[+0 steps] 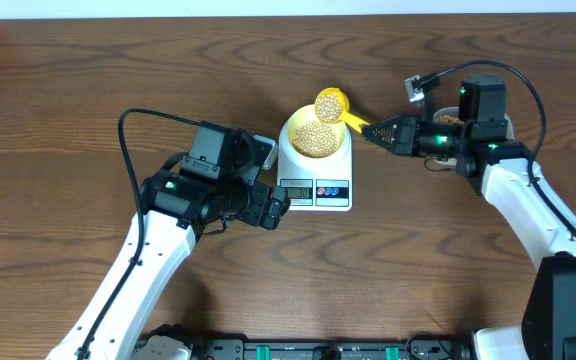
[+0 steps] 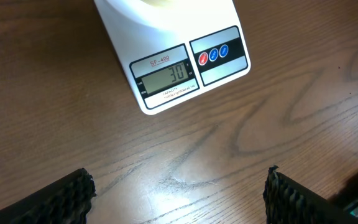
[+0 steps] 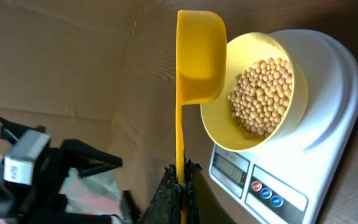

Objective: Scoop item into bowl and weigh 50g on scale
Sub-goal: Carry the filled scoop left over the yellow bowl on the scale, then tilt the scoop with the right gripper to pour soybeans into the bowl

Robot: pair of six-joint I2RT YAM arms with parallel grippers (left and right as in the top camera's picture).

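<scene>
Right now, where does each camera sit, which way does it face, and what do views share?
Overhead: above the table, facing down on scale, bowl of beans and scoop; both arms, left gripper, right gripper.
Left wrist: low over the table, facing the scale's display; its open fingers at the bottom corners.
Right wrist: looks along the scoop's handle to the bowl; its fingers shut on the handle.
Shared: all three show the scale.
</scene>
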